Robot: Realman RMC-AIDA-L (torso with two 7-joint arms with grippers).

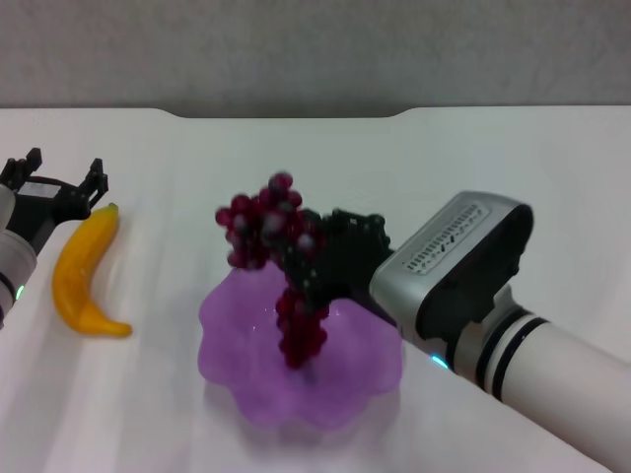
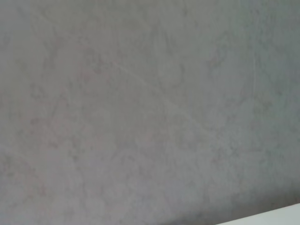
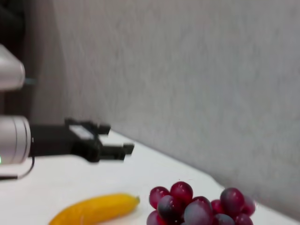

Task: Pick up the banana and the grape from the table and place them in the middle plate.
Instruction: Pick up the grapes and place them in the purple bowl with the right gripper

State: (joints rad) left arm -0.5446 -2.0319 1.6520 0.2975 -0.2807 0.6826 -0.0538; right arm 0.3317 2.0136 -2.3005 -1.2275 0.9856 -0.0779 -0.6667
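Already clamped on the grape [image 1: 276,246] by the right gripper [image 1: 314,258], bunch hanging lengthwise, lower end above the middle plate [image 1: 232,379]; straight down to release. Nearer the banana [image 1: 87,271] on the table [image 1: 493,158]: left gripper [image 1: 57,182], fingers spread, just beyond its green tip

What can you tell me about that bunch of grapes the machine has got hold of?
The grape is a long bunch of small, round, glossy dark-red to purple berries, a few greyish. The right gripper is clamped around its middle, holding it in the air. The upper cluster spreads wide above the black fingers; the lower end hangs down over the middle plate. Whether its tip touches the plate cannot be told.
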